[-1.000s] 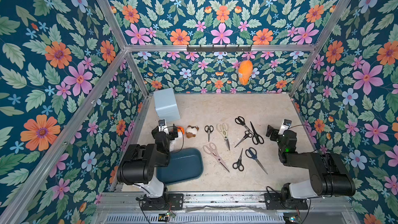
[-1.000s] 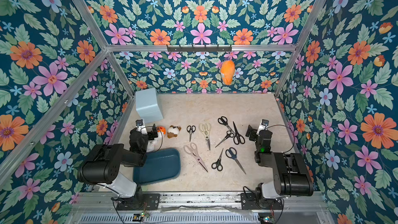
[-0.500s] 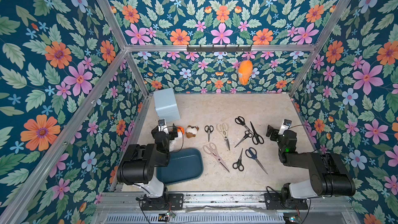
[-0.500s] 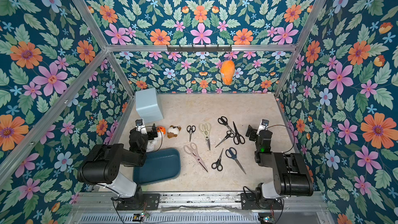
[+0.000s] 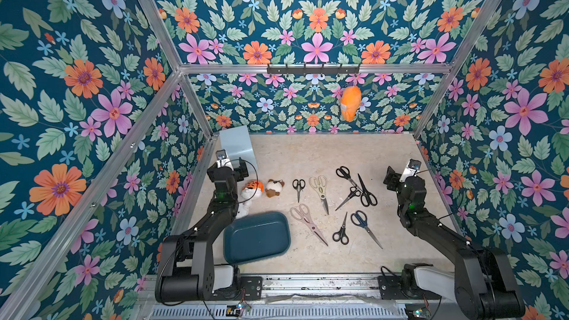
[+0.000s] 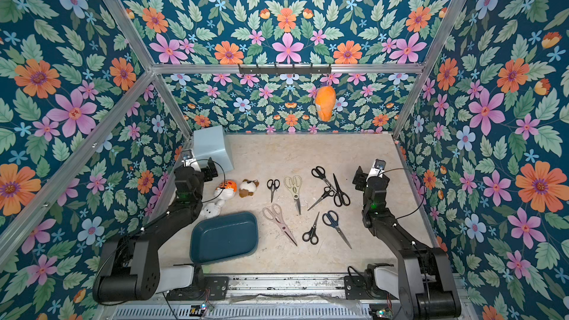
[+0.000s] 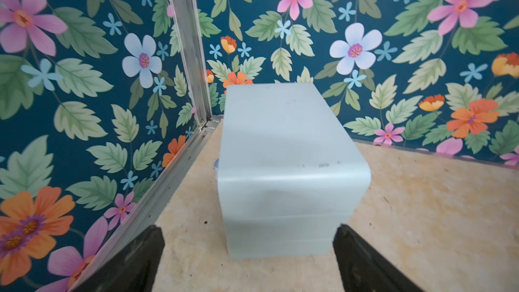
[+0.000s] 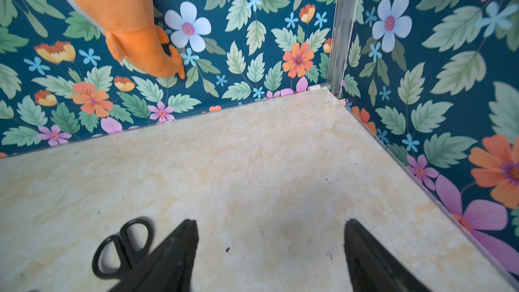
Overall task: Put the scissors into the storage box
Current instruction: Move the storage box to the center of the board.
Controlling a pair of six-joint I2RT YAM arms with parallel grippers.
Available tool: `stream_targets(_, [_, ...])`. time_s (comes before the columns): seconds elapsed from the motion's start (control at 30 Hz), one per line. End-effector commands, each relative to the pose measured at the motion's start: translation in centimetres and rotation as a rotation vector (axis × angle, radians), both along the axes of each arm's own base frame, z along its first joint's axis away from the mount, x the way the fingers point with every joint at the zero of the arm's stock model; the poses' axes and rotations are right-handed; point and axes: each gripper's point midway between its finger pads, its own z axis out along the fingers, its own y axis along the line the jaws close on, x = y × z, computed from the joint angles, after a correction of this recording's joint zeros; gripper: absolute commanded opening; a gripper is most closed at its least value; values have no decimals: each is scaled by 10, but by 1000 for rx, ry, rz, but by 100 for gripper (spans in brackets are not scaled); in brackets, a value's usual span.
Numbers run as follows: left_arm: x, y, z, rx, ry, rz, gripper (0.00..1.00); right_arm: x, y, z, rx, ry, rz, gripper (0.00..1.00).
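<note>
Opening the job: no scissors lifted yet, storage box empty.

In both top views all eight scissors (image 5: 320, 190) lie loose on the table (image 5: 308, 155), none inside the storage box (image 5: 257, 238). The box sits near the left arm's base, just beside the pink-handled shears (image 5: 308, 223). The left gripper (image 5: 242, 168) hangs by the pale blue block (image 5: 237, 146), and the right gripper (image 5: 390, 177) is near the black-handled pairs (image 5: 351, 180). In the left wrist view the jaws are wide apart with nothing gripped, facing the block. In the right wrist view the jaws are apart and empty over bare tabletop, with the handle loops of one black pair (image 8: 123, 248) just beside a finger. I judge the reach for a first pair to be the step in hand. Next, the right arm would need to swing toward that near pair, set its jaws astride it, and close.
</note>
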Motion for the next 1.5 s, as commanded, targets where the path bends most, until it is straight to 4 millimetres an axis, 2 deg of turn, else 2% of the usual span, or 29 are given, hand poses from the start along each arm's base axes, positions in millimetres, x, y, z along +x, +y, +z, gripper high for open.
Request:
stream_targets(0.0, [-40,10,-57,-120,361,117,99,-15,7,-23,43,190,-38,76])
stream_targets(0.13, [-76,-10,-76,-316,477,114,99,-18,43,-18,2,303,3,73])
stream_targets(0.23, [-95,-48,-83,-416,506,16,99,-23,71,-22,-4,404,40,71])
stream_targets(0.37, [-115,-112,-84,-468,574,-118,92,-32,107,-35,64,558,101,62])
stream_targets(0.47, [-129,-157,-92,-503,654,-219,86,-40,132,-45,79,635,128,60])
stream_targets(0.57, [-146,-191,-101,-474,749,-268,83,-48,155,-56,41,690,158,59])
stream_targets(0.67, [-164,-214,-108,-418,826,-283,81,-54,166,-65,41,732,165,59])
stream_targets(0.8, [-181,-229,-119,-406,883,-265,77,-58,166,-66,63,735,158,57])
stream_targets(0.93, [-187,-228,-132,-413,912,-208,68,-61,160,-60,52,711,157,56])
stream_targets(1.1, [-183,-232,-139,-414,923,-192,63,-65,153,-60,17,711,157,56])
stream_targets(1.27, [-178,-241,-146,-412,939,-199,61,-67,152,-65,5,726,160,56])
stream_targets(1.47, [-163,-246,-147,-439,923,-212,64,-68,155,-69,8,730,180,56])
